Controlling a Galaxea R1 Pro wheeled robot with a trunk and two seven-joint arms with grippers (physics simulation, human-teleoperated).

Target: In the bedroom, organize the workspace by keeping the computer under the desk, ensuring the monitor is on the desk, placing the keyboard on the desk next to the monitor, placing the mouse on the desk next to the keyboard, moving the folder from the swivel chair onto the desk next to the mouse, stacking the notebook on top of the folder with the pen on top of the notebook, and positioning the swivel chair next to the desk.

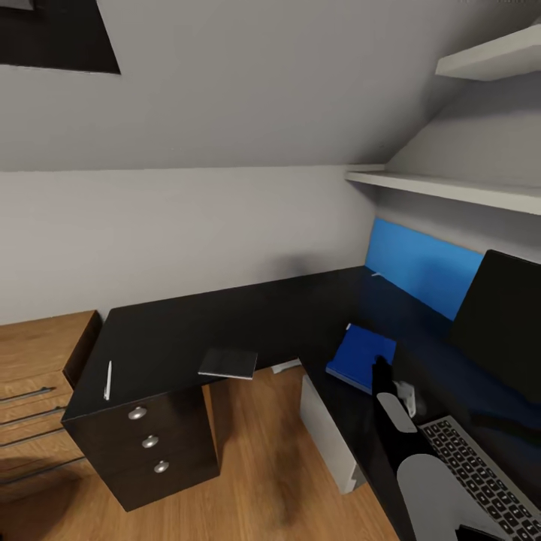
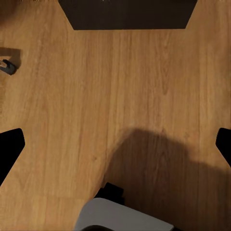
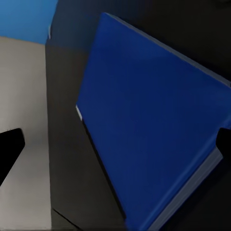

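The folder (image 1: 361, 357) lies flat on the black desk (image 1: 225, 315), with the keyboard (image 1: 481, 473) nearby in front of the monitor (image 1: 500, 323). The right claw (image 3: 115, 144) hovers over the folder, fingers spread wide, holding nothing. The left claw (image 2: 115, 144) (over bare floor (image 2: 115, 96)) is likewise spread and empty. The notebook (image 1: 228, 363) and pen (image 1: 108, 379) lie on the desk's other wing.

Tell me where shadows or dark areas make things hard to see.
Head view: the glossy black desk swallows edges; the notebook barely stands out. Left wrist view: a soft shadow lies on the wooden floor. Right wrist view: the blue folder is evenly lit and slightly blurred.
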